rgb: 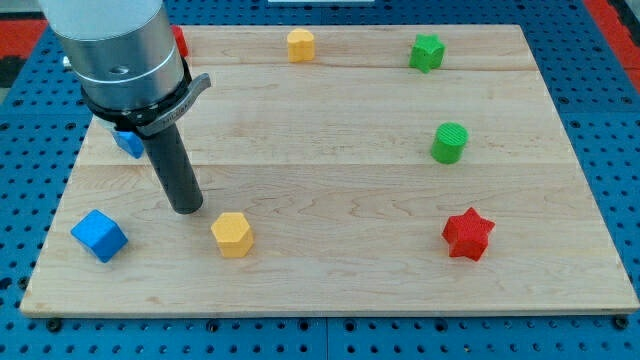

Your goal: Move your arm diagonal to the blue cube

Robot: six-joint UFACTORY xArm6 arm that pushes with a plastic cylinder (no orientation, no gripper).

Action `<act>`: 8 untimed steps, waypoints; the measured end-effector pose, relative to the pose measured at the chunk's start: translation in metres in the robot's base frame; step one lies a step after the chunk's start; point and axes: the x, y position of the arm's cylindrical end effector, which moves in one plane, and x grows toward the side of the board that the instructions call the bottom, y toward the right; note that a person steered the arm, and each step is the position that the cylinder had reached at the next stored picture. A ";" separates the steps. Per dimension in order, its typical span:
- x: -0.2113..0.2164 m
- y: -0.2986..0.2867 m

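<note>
pale wood board (330,270) with faint grain, on a blue pegboard (600,120). blue cube (99,236), a second blue block (129,142), two yellow blocks (232,235) (300,45), green star (427,52), green cylinder (449,143), red star (468,234), red block (180,42), dark rod (176,170) under a silver housing (110,45).

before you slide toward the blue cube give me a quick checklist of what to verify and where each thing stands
1. My tip in view: ok, on the board.
2. Blue cube located: ok, at the view's lower left, apart from my tip.
3. Already diagonal to it: ok, my tip sits up and to the view's right of it.
4. Yellow block close by: not ok, it lies just to the view's lower right of my tip.
5. Second blue block: cannot tell its shape, the arm hides most of it.
6. Red star and green cylinder: ok, far off at the view's right.
</note>
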 end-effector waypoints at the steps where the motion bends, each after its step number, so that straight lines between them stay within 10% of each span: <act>1: 0.000 0.000; 8: -0.024 -0.012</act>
